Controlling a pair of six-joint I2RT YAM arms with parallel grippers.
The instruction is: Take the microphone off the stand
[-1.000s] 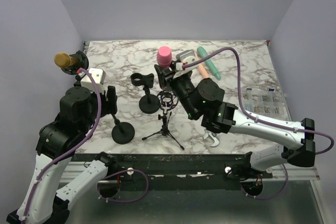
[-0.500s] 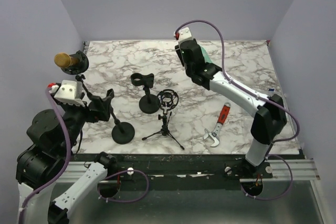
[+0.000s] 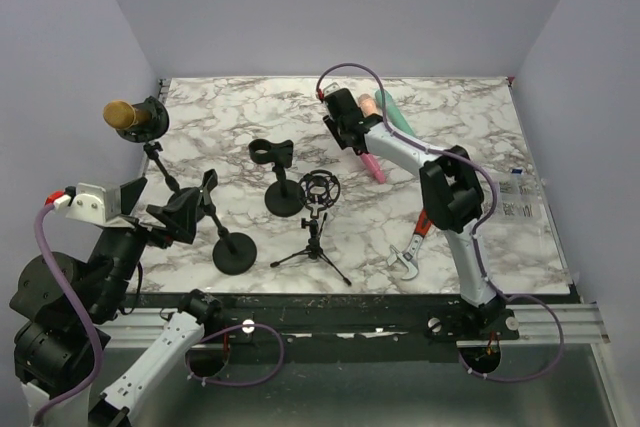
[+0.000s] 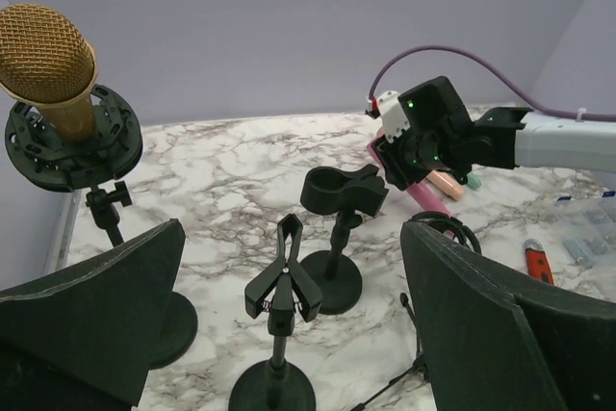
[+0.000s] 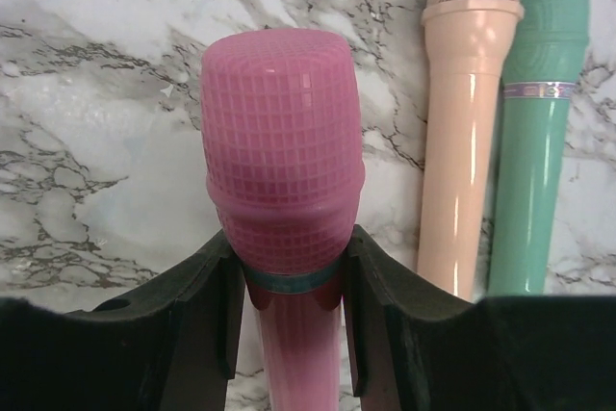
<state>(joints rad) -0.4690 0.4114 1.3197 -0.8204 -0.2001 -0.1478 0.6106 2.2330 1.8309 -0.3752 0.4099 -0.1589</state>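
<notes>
One pink microphone (image 5: 284,141) is pinched below its head by the right gripper (image 5: 294,281).

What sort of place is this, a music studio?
Probably a robot test bench, not a studio: plain walls enclose a marble-patterned table holding empty stands and a gold microphone, while the right gripper clasps a pink microphone.
</notes>
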